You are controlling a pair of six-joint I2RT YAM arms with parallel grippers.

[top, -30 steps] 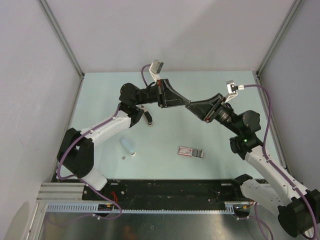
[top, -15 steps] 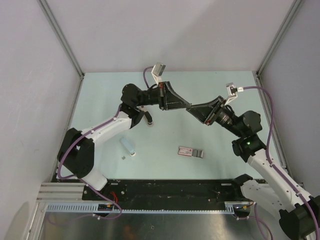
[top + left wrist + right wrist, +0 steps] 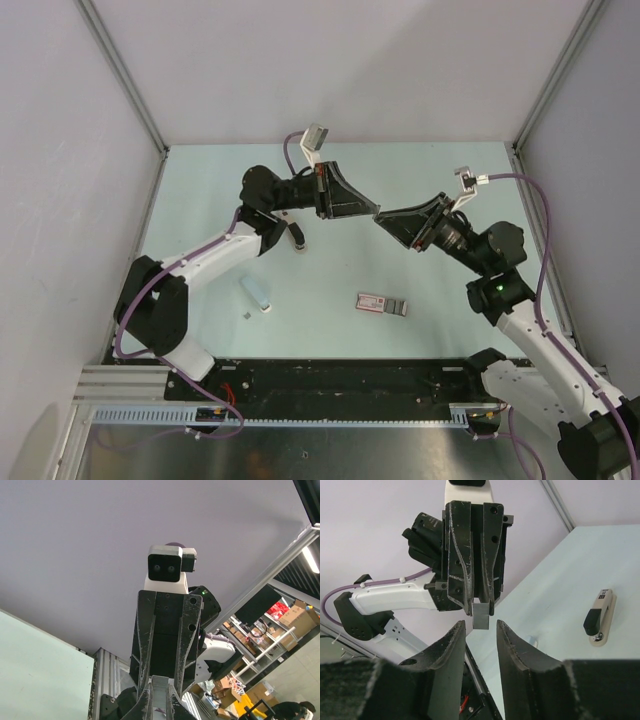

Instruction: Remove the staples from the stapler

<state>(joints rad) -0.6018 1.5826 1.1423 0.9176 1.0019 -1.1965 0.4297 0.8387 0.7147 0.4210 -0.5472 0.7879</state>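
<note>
- left tool (image 3: 371, 210) is pinching the staples (image 3: 481, 616), a short grey strip, at its fingertips; the strip is out of the stapler (image 3: 599, 616)
- stapler is lying on the desk (image 3: 330, 275); staples are hanging in the air well apart from it, on its right-arm side
- right tool (image 3: 384, 218) is spread, facing the left tool tip to tip
- key relation: the strip's free end is sticking past the left fingertips toward the right tool's gap, with its long axis along the line of both tools; the right fingers are flanking that end, and I cannot tell if they are touching it
- judging the next move as a handover: the right tool is needing only a short advance along that axis before closing
- risk: a sideways offset is likely knocking the tiny strip loose
</note>
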